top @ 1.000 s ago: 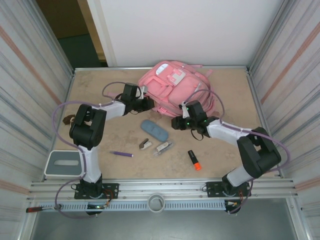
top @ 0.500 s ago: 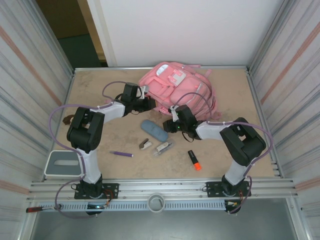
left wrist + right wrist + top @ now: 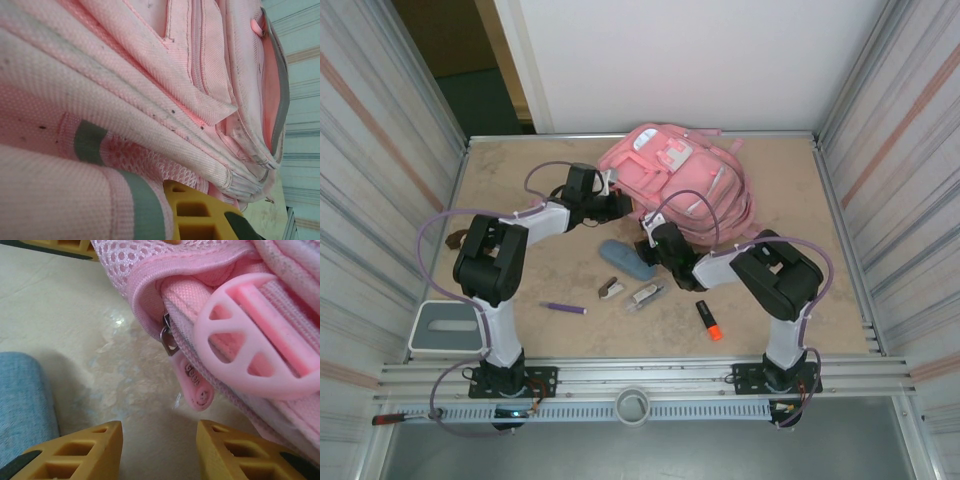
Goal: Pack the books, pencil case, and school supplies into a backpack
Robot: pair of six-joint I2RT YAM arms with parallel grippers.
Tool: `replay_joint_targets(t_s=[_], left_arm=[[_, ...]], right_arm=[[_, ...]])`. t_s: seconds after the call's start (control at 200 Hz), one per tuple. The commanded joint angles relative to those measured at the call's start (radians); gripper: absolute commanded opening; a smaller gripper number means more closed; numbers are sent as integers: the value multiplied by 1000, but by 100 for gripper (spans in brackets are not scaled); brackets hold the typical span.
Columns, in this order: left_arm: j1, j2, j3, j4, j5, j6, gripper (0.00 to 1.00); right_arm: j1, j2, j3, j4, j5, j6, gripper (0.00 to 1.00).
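Note:
The pink backpack (image 3: 675,170) lies at the back of the table. My left gripper (image 3: 622,206) is shut on fabric at its left edge; one yellow finger (image 3: 197,212) shows under the pink cloth (image 3: 150,75). My right gripper (image 3: 648,238) stands open low over the table, its fingers (image 3: 85,445) apart, just short of a pink zipper pull (image 3: 196,389) at the backpack's corner. The blue-grey pencil case (image 3: 627,260) (image 3: 22,400) lies beside its left finger. A purple pen (image 3: 564,308), a stapler-like piece (image 3: 611,289), a clear clip (image 3: 647,295) and an orange highlighter (image 3: 709,320) lie in front. The books are out of view.
A brown-and-white lump with a cord (image 3: 453,240) lies at the left wall. A white-and-grey tray (image 3: 445,330) sits at the front left corner. Corrugated walls close in both sides. A round pink strap ring (image 3: 255,335) hangs just above the zipper pull.
My right gripper has swung left along the backpack's near edge, ending beside the pencil case at the backpack's lower left corner. The left arm has risen slightly; the loose items have not moved.

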Motion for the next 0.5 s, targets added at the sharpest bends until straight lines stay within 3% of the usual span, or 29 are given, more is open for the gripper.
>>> replay_joint_targets(t_s=[0.0, 0.496], left_arm=[[-17, -97, 47, 55, 96, 4, 0], [-18, -92, 41, 61, 95, 2, 0]], right_arm=[[0, 40, -4, 100, 121, -28, 42], [20, 47, 15, 221, 211, -100, 41]])
